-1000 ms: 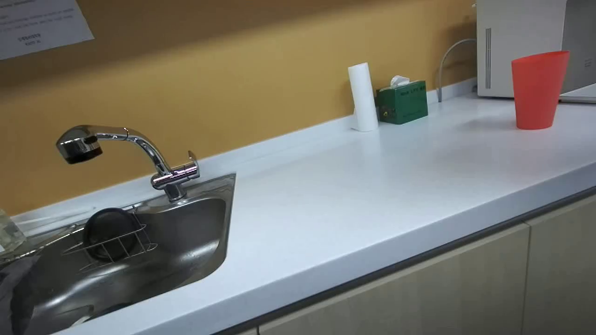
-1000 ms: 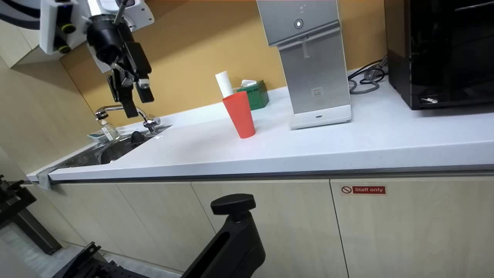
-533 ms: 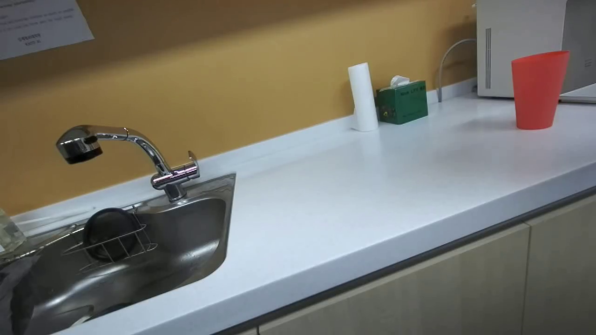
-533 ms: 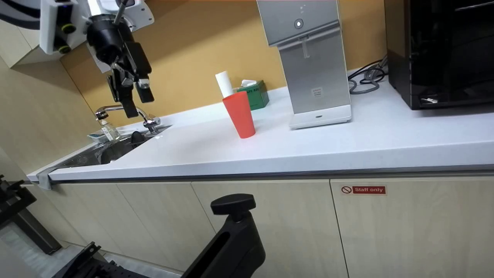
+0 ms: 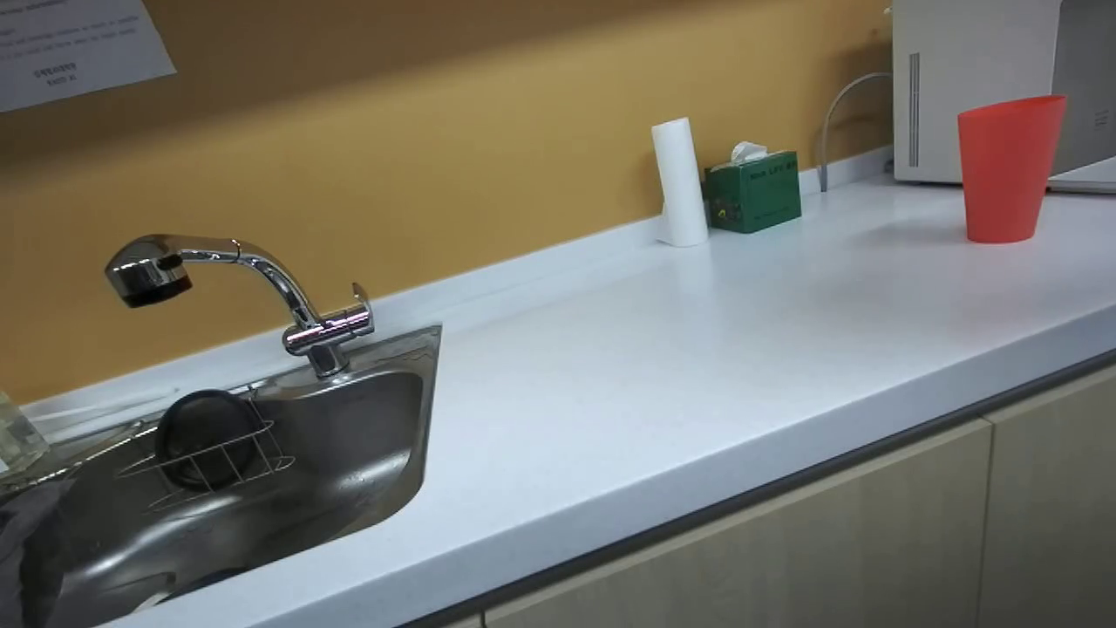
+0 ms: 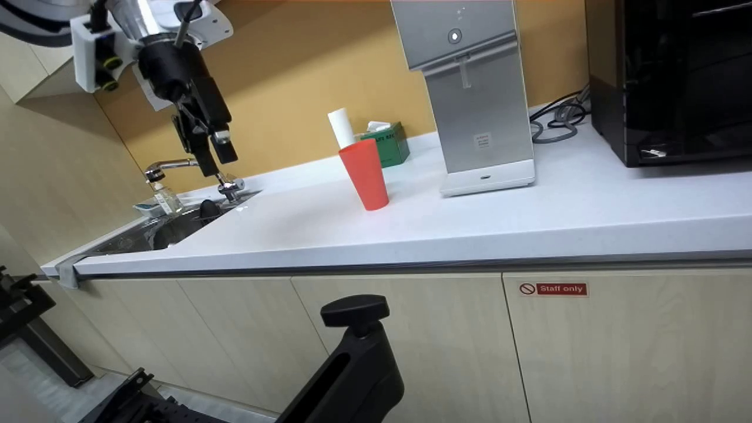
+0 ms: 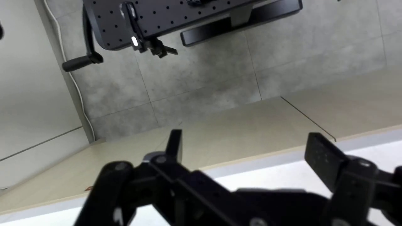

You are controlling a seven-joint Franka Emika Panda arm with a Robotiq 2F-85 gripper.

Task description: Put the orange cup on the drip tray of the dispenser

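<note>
The orange cup (image 5: 1007,174) is a red-orange tapered tumbler standing on the white counter in both exterior views; it also shows here (image 6: 365,176). The dispenser (image 6: 479,117) stands to the right of the cup, with a grey front and a white drip tray (image 6: 489,178) at its foot. Its white side (image 5: 972,61) shows behind the cup. My gripper (image 6: 218,164) is in the air, up and left of the cup and well apart from it. In the wrist view the gripper (image 7: 245,136) has its fingers wide apart with nothing between them. Cup and dispenser are outside the wrist view.
A white cylinder (image 5: 682,183) and a green tissue box (image 5: 757,192) stand by the wall behind the cup. A sink (image 5: 366,436) with a faucet (image 5: 261,270) is at the left. A black appliance (image 6: 681,82) stands right of the dispenser. The counter's front edge (image 6: 411,252) runs below.
My gripper has moved slightly right and down over the last half second, and its arm has shifted with it. The cup and the dispenser have not moved.
</note>
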